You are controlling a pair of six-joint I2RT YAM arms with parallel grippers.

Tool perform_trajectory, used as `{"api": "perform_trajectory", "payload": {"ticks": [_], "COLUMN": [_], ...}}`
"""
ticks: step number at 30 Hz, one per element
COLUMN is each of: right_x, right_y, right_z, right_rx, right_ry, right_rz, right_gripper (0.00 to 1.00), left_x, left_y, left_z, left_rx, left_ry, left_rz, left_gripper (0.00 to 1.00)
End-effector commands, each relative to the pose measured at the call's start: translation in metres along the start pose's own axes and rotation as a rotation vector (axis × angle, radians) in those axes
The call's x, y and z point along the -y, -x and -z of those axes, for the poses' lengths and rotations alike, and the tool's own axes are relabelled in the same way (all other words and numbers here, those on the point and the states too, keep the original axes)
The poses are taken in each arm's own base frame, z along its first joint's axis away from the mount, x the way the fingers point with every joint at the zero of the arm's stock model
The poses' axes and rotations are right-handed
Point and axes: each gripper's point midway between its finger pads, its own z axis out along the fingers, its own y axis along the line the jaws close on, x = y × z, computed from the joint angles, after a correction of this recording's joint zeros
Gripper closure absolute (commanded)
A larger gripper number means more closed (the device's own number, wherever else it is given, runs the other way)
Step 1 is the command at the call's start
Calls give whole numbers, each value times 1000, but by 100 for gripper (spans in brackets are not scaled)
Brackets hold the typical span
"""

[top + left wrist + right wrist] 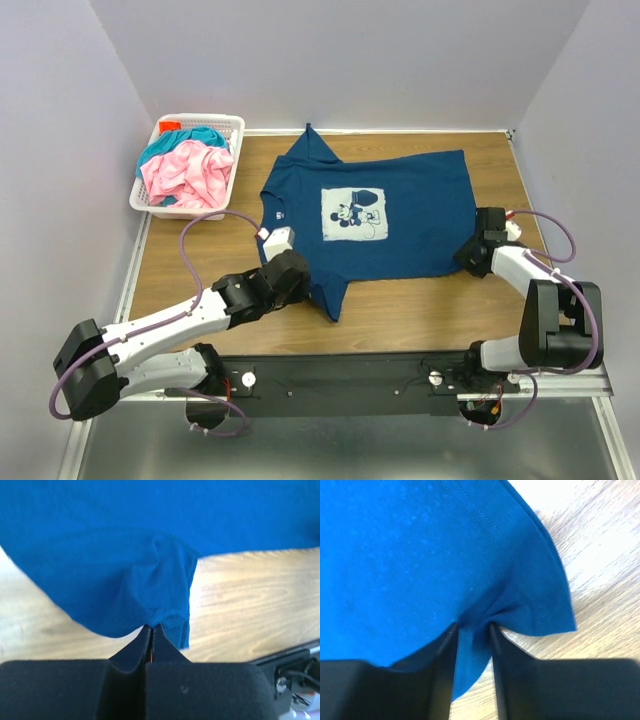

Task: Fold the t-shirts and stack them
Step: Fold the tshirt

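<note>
Two hands grip one garment. The dark blue t-shirt (410, 190) lies spread flat on the desk (420, 312), print side up, with its collar toward the left and its bottom hem toward the right. The white square cartoon-mouse print (354, 214) sits at the centre of the shirt's chest. The left hand (298, 274) is at the shirt's near sleeve. In the left wrist view, the left hand (151, 628) has its fingers (134, 652) pressed together with no visible gap, pinching the hemmed edge of that sleeve, and the cloth (125, 560) bunches upward from the pinch point. The right hand (468, 256) is at the shirt's near hem corner. In the right wrist view, the right hand (472, 626) has its fingers (445, 650) a narrow slot apart, with a fold of the blue cloth (395, 555) filling the slot, and the stitched hem curves away beside it. Beyond the shirt's collar end, at the far left, stands a white lattice basket (239, 150). It holds the pink t-shirt (188, 176), crumpled, with the teal t-shirt (188, 137) bunched behind and partly under it. Neither touches the dark blue t-shirt.
</note>
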Motion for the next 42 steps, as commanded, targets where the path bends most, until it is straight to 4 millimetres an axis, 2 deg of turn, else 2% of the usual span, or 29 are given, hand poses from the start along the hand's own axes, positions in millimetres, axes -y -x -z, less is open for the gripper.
{"api": "perform_trajectory", "payload": {"ticks": [1,2,7,8,10,18,20,22,23,25,26,27,33,36,37,38,39,40,41,42], "right_x": [-1,-2,-2,-3,-8,-28,-40,-43,-47,-47,-47,-51,-61,-70,-77,-79,-84,-85,-91,-92], "right_y": [4,5,8,9,12,28,34,33,38,39,40,45,56,62,71,68,73,72,81,82], "right_z": [-3,0,5,6,7,13,14,10,10,5,5,4,-2,-8,-7,-13,-10,-16,-15,-17], "right_rx": [1,7,27,28,29,20,10,-17,-11,-21,-26,-22,-31,-41,-28,-56,-49,-64,-48,-48], "right_ry": [-4,2,14,18,34,83,113,109,113,95,89,89,81,86,96,92,105,97,106,99], "right_rz": [-21,-20,-10,-9,3,64,70,80,79,91,95,100,115,128,127,133,135,141,138,141], "right_gripper": [66,72,86,96,99,99,99,99,99,99,99,99,99,99,99,99,98,98,98,98], "left_x": [19,22,26,27,26,34,37,36,34,29,27,26,27,22,20,21,20,16,12,12], "left_y": [24,29,46,52,63,109,122,128,138,145,157,159,189,201,204,210,213,213,218,221], "left_z": [-3,-4,-7,-7,-7,-8,-10,-17,-19,-27,-28,-32,-45,-58,-61,-62,-65,-73,-76,-82], "left_rx": [47,59,95,105,126,246,268,267,281,280,300,296,319,314,315,325,326,313,317,312], "left_ry": [-64,-70,-82,-80,-70,-99,-112,-101,-88,-56,-52,-48,-59,-42,-38,-42,-36,-24,-16,-11], "left_rz": [-51,-56,-80,-80,-89,-88,-94,-102,-110,-114,-105,-119,-125,-128,-133,-132,-131,-131,-130,-132], "left_gripper": [100,100,100,100,100,100,100,100,100,100,100,100,100,100,100,100,100,100,100,100]}}
